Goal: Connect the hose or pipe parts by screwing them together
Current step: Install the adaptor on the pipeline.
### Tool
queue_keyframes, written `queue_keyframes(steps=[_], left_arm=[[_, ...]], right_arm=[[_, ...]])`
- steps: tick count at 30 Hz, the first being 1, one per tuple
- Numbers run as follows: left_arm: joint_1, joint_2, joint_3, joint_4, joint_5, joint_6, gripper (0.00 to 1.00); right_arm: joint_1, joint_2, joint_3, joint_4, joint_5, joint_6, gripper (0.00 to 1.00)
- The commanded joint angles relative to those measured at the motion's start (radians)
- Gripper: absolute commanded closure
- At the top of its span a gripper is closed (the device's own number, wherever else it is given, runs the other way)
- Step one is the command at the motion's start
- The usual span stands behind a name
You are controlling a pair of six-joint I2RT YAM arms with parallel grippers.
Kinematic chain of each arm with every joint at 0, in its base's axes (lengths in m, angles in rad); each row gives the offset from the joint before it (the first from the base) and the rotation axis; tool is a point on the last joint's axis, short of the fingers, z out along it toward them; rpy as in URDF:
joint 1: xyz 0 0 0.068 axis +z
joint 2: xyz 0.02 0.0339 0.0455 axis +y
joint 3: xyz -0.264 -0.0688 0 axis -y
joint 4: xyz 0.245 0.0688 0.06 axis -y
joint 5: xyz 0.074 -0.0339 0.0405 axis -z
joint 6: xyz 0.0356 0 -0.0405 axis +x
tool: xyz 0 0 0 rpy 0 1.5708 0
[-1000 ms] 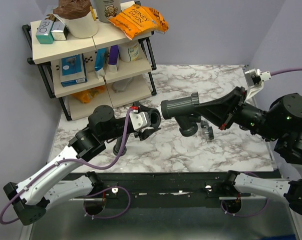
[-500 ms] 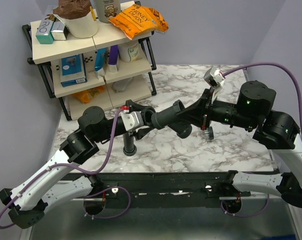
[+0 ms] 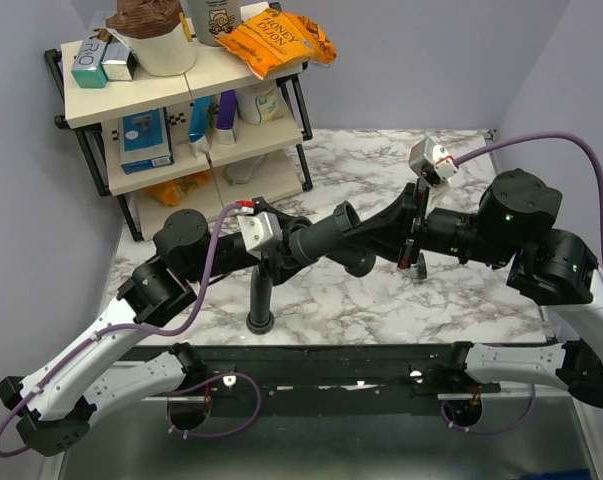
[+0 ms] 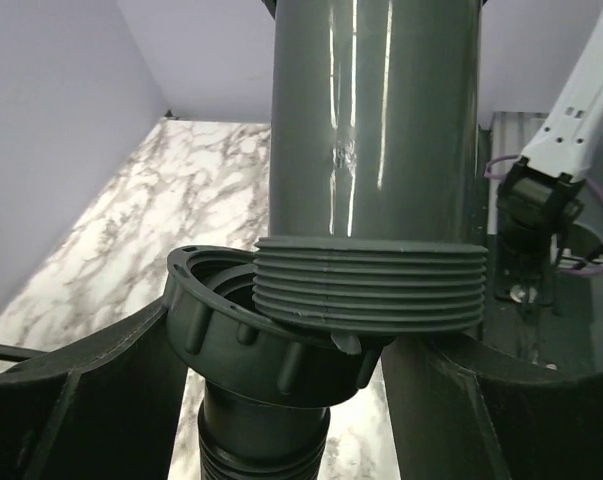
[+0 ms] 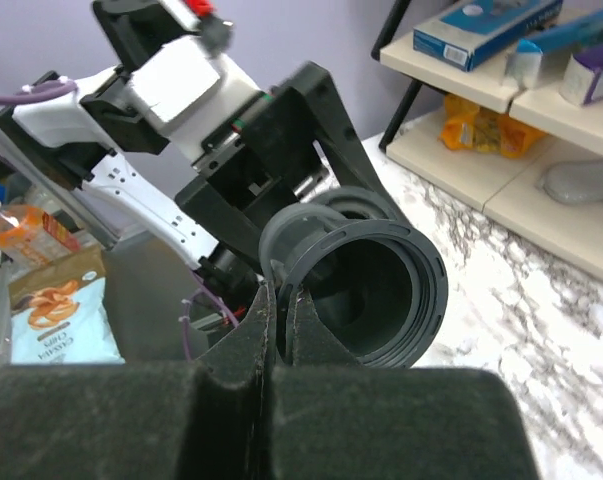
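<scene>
Marble desk (image 3: pixel 401 300), mid-frame: above it the left hand (image 4: pixel 271 400) clasps the hose (image 3: pixel 260 295) collar, and the right hand (image 5: pixel 278 300), pinched narrow, holds the fitting (image 3: pixel 326 238), whose threaded end meets the collar mouth askew. Upper-left shelf (image 3: pixel 131 95) holds boxes (image 3: pixel 144 140) and a snack bag (image 3: pixel 278 38).

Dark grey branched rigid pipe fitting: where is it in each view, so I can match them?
Top external: dark grey branched rigid pipe fitting mid-frame, slanting up to the right.
Left wrist: top centre, upright, threaded end at the collar of the black ribbed flexible hose.
Right wrist: centre, round mouth facing camera.
Shared landmark: white marble tabletop.
</scene>
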Motion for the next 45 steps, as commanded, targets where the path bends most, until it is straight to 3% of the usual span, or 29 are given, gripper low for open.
queue_keyframes(steps=[1, 11, 16, 24, 36, 41, 45], left_arm=[[-0.005, 0.026, 0.021, 0.162, 0.102, -0.221, 1.00], [-0.005, 0.031, 0.024, 0.338, 0.120, -0.517, 1.00], [-0.005, -0.003, -0.002, 0.403, 0.154, -0.539, 1.00], [-0.005, -0.051, -0.057, 0.458, 0.166, -0.560, 1.00], [-0.005, -0.031, -0.051, 0.398, 0.067, -0.690, 1.00], [-0.003, -0.025, -0.071, 0.358, -0.045, -0.792, 0.93], [-0.003, -0.025, -0.091, 0.367, -0.053, -0.801, 0.96]], right_arm=[[0.048, 0.026, -0.057, 0.073, 0.028, 0.021, 0.99], [0.057, -0.026, -0.129, 0.059, 0.099, 0.040, 0.99], [0.057, -0.055, -0.004, -0.007, 0.169, -0.015, 0.99], [0.057, 0.046, 0.363, -0.246, 0.143, -0.136, 0.99], [0.072, 0.155, 0.432, -0.263, 0.157, -0.230, 0.99], [0.082, 0.222, 0.546, -0.361, 0.255, -0.285, 0.99], [0.089, 0.233, 0.580, -0.358, 0.263, -0.317, 0.99]])
